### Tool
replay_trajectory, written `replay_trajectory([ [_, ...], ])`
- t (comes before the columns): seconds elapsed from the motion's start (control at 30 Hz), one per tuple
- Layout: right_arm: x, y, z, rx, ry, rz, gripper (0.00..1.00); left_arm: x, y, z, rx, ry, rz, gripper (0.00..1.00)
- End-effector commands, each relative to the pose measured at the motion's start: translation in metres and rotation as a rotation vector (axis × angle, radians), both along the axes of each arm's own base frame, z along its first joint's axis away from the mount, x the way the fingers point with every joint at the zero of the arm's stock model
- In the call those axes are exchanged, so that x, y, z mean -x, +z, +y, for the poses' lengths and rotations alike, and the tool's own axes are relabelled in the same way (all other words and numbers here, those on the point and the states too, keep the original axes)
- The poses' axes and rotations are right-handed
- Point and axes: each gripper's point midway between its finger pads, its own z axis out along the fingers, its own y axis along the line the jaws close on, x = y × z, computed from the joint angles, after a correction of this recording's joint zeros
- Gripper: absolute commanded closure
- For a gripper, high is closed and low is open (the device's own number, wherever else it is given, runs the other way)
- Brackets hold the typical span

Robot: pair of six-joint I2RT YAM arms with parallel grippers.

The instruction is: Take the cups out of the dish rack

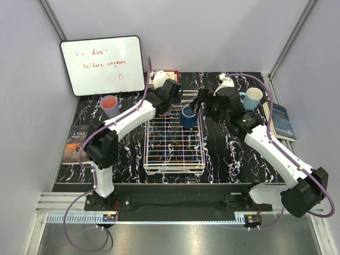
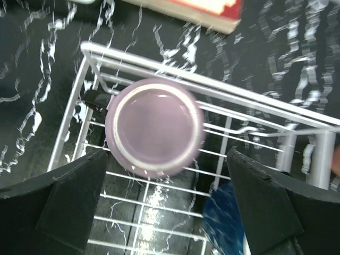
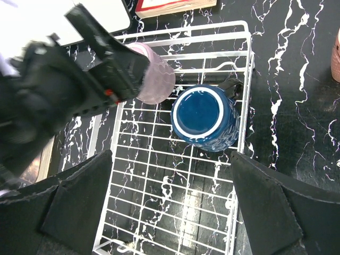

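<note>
The white wire dish rack [image 1: 174,159] lies mid-table. A lavender cup [image 2: 155,127] stands upside down in its far left corner. My left gripper [image 2: 167,196] is open just above it, with the jaws wide on either side and not touching. In the right wrist view the left gripper [image 3: 122,74] partly hides this cup [image 3: 159,82]. A dark blue mug [image 3: 204,117] stands upside down in the rack's far right part; it also shows in the top view [image 1: 187,117]. My right gripper [image 3: 170,207] is open and empty above the rack, near the mug [image 1: 202,103].
A salmon pink cup [image 1: 109,106] stands left of the rack and a light blue cup [image 1: 253,98] at the far right. Another pinkish cup [image 3: 336,56] shows right of the rack. A whiteboard [image 1: 103,64] leans at the back left. Books lie at left [image 1: 74,141], right [image 1: 281,119] and back [image 1: 171,74].
</note>
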Motion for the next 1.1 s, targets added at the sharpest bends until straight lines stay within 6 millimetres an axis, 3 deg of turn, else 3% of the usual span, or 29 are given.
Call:
replay_trajectory([
  [0.0, 0.006, 0.025, -0.001, -0.047, 0.001, -0.07, 0.0, 0.006, 0.073, -0.004, 0.01, -0.03, -0.156, 0.01],
  [0.13, 0.01, 0.029, -0.005, -0.044, -0.003, -0.077, 0.0, 0.022, 0.08, -0.034, -0.02, -0.173, -0.14, 0.01],
  [0.33, 0.013, 0.032, -0.007, -0.046, -0.008, -0.08, 0.0, 0.045, 0.055, -0.071, -0.029, -0.369, -0.019, 0.01],
  [0.73, 0.014, 0.026, -0.006, -0.048, -0.002, -0.065, 0.0, 0.054, 0.013, -0.105, -0.061, -0.53, 0.09, 0.01],
  [1.07, 0.014, 0.023, -0.006, -0.046, -0.005, -0.056, 0.0, 0.058, 0.01, -0.119, -0.059, -0.6, 0.101, 0.01],
])
